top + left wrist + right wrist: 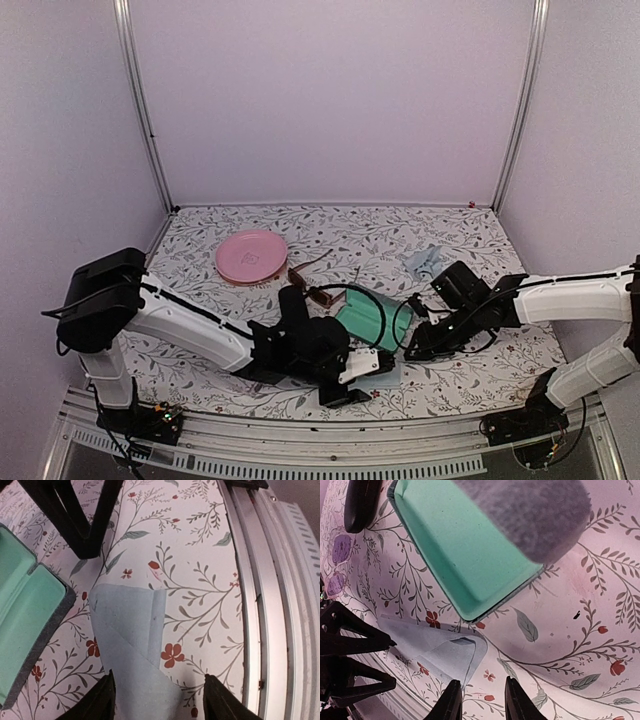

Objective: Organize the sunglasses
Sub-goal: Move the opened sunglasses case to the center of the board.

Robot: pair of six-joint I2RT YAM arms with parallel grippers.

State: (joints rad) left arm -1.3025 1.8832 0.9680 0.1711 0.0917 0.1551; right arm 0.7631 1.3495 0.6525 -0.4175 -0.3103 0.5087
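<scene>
**My left pincer [160,700] spread over the cloth [132,640]**

Its fingers straddle the grey-blue cloth beside the open green-lined case [25,615]. The reddish-brown sunglasses [318,294] lie on the table [470,240] between pink plate [250,256] and case. My right pincer [482,700] hangs parted, pinching nothing

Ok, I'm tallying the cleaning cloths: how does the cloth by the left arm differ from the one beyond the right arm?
The near cloth lies flat, folded with straight edges; the far cloth is crumpled into a heap. The near cloth sits beside the open case; the far cloth lies apart, farther back. Both are pale blue.
</scene>
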